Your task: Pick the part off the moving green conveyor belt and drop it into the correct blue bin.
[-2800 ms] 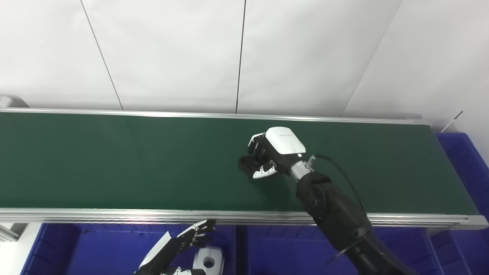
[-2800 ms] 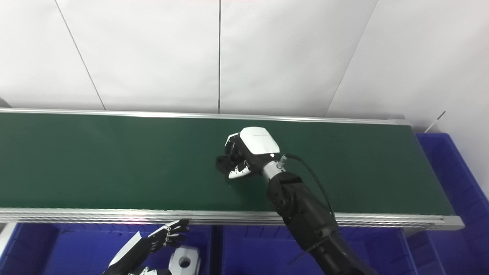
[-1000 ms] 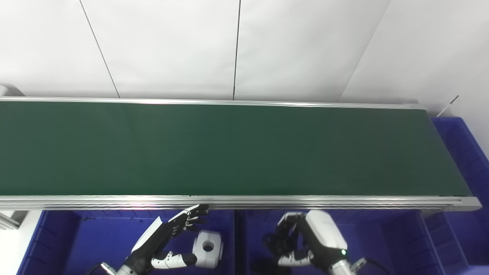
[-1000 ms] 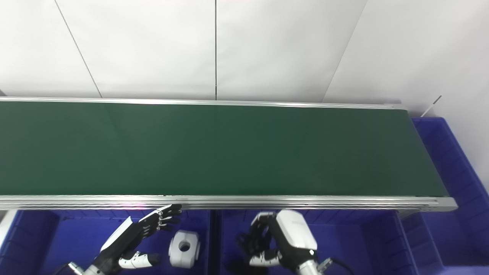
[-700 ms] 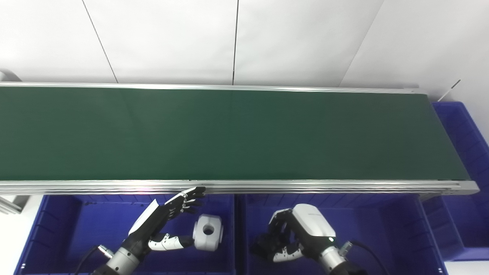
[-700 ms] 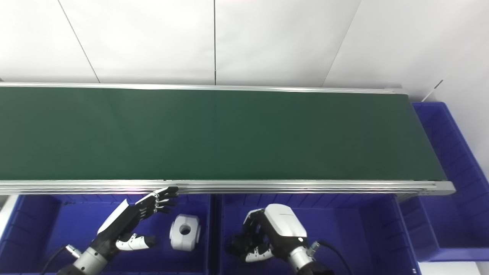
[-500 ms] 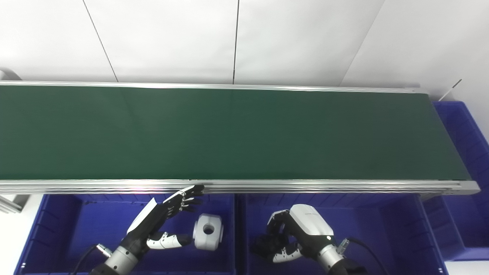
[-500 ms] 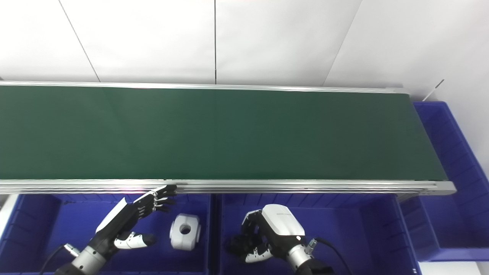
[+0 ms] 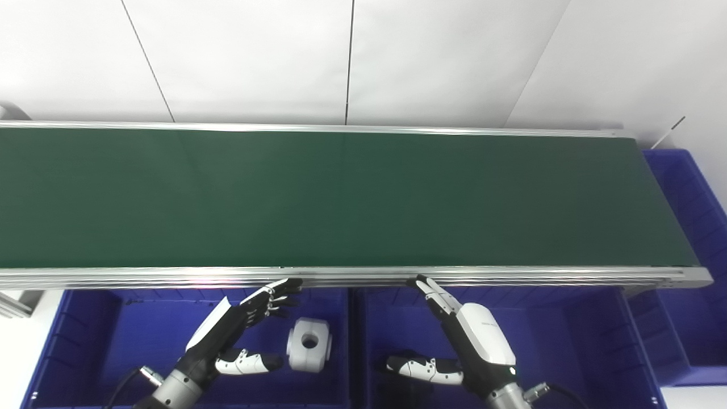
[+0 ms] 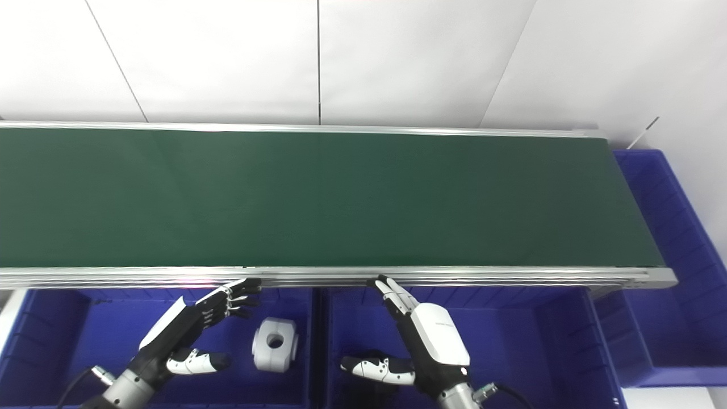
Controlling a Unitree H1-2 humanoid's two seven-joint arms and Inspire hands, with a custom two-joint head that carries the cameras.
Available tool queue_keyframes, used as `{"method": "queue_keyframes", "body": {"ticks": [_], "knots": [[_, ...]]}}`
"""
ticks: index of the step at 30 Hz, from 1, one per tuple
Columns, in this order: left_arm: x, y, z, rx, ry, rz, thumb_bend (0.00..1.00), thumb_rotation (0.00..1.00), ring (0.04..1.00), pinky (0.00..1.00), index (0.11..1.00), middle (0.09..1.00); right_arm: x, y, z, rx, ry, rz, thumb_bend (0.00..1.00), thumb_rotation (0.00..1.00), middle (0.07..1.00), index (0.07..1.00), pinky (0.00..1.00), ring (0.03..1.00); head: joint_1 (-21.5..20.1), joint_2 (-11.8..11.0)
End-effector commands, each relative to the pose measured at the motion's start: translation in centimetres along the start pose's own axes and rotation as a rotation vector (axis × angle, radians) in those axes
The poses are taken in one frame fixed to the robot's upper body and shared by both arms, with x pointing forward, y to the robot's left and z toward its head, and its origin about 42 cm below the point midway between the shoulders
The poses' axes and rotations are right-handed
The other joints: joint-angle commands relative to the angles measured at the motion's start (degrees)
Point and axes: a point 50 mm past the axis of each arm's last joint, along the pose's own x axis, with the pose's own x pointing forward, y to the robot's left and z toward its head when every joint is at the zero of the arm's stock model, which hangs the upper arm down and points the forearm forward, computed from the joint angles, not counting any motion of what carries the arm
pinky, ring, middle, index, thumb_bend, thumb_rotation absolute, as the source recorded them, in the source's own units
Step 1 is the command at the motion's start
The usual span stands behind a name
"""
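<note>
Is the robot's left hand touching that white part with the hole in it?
Apart. In the left eye view, blue bin floor shows between the left hand and the white part.

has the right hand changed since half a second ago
Yes. The right hand was curled shut over the middle blue bin; now its fingers are spread, reaching up toward the conveyor rail. It holds nothing.

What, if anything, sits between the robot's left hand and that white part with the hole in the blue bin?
Nothing visible does. The open left hand hovers just left of the white part in the same blue bin; only a strip of bare bin floor separates its thumb tip from the part.
</note>
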Motion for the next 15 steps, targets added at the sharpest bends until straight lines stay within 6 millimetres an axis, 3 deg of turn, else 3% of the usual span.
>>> {"method": "queue_keyframes", "body": {"ticks": [1,15], "knots": [[0.1,0.6,1.0,0.022,-0.063,0.005,0.89,0.68,0.808,0.74,0.877,0.871,0.0,-0.8,1.4,0.053,-0.1,-0.064,0.72,0.63,0.936,0.927,0.78,0.885,0.18,-0.01],[0.5,0.2,0.8,0.01,-0.06,0.028,0.89,0.66,0.809,0.75,0.902,0.874,0.1,-0.2,0.3,0.194,-0.112,0.011,0.8,0.56,0.905,0.951,0.73,0.843,1.31,-1.24]]}}
